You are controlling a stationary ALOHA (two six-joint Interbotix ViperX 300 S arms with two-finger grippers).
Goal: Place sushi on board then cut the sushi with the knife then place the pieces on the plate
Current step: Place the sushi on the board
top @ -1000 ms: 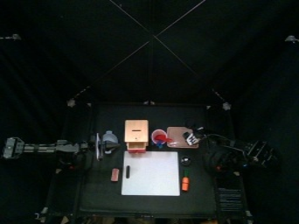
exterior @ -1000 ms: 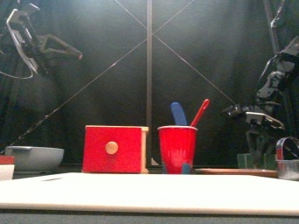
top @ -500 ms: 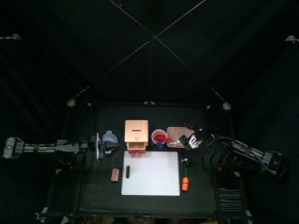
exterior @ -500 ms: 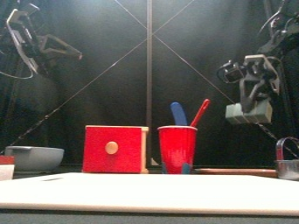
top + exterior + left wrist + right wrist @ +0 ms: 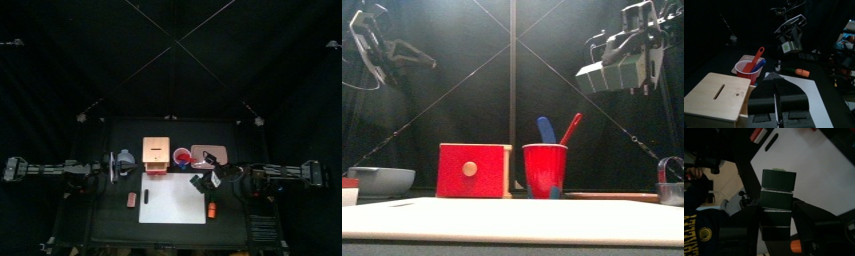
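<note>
Where the sushi [image 5: 777, 195] is: in the air over the board's [image 5: 171, 205] back right corner, a row of dark green blocks pinched between two jaws, clear of the board.
Right gripper [image 5: 203, 184]: clenched on the sushi, raised high above the table.
Left gripper [image 5: 776, 86]: resting by the table's left edge near the bowl [image 5: 382, 180], jaws pressed together with nothing between them.
Board: flat at the middle of the table's front edge, bare.
Cup [image 5: 545, 170]: behind the board's back edge, with a blue knife [image 5: 545, 130] and a red knife [image 5: 571, 128] standing in it.
Box [image 5: 473, 170]: just beside the cup, toward the table's left edge, red front facing the front.
Tray [image 5: 207, 155]: behind the board's back right corner.
Orange toy [image 5: 211, 210]: on the table just beside the board's right edge, toward its front corner.
Red toy [image 5: 131, 199]: just beside the board's left edge.
</note>
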